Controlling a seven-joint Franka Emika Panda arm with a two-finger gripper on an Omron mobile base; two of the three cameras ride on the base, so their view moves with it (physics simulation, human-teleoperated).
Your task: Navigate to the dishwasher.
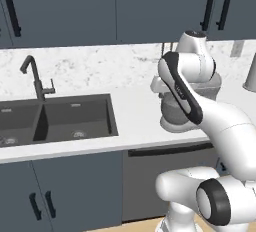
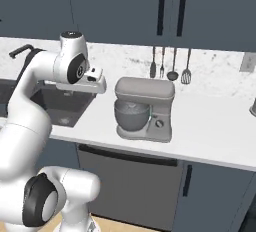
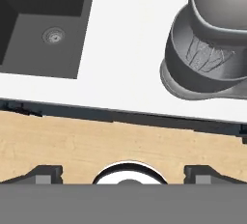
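Below white tabletop [image 1: 135,111], straight ahead of base: dishwasher [image 2: 130,188], flat grey panel, dark bar handle along top edge, between blue-grey cabinet doors [image 1: 60,193]. Double dark sink [image 1: 55,118] set in tabletop left of it, black faucet [image 1: 35,78] behind. Grey stand mixer [image 2: 144,108] on tabletop above dishwasher. Pincer [image 3: 123,174] hangs over tabletop front edge beside mixer, fingertips wide apart, released, nothing between.
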